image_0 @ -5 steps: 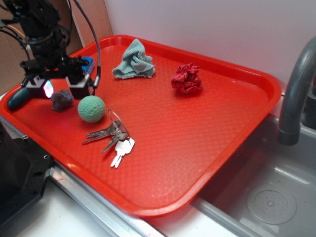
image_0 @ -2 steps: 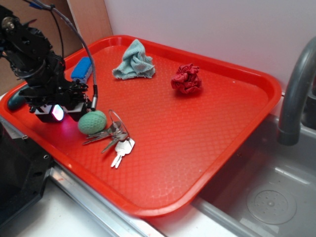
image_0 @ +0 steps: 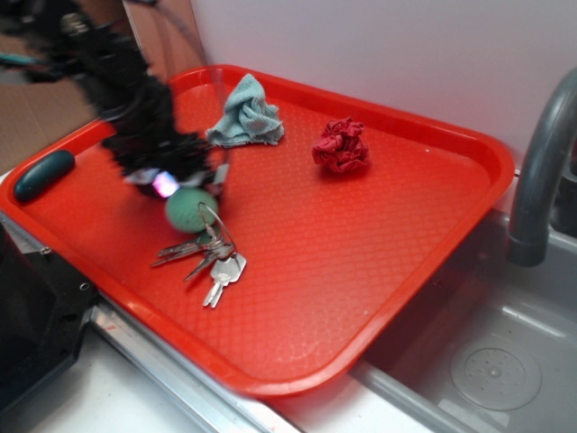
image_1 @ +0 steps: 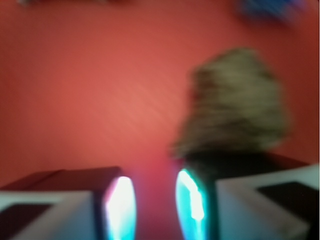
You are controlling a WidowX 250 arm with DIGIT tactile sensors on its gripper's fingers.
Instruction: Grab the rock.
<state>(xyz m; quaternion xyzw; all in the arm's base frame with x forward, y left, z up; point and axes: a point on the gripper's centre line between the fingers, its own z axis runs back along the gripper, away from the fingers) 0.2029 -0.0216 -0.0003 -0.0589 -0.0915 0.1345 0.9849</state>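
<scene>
Over the red tray [image_0: 424, 216], the hand [image_1: 154, 202] shows its two fingers close together with nothing between them (all badly blurred). The rock [image_1: 232, 105] lies just beyond the right finger, ungrasped; next, the hand likely needs opening and recentring.

No readable text, labels or numbers anywhere — both views show none.

Tool [image_0: 167, 183] now further right, just behind green ball [image_0: 190, 210].
</scene>
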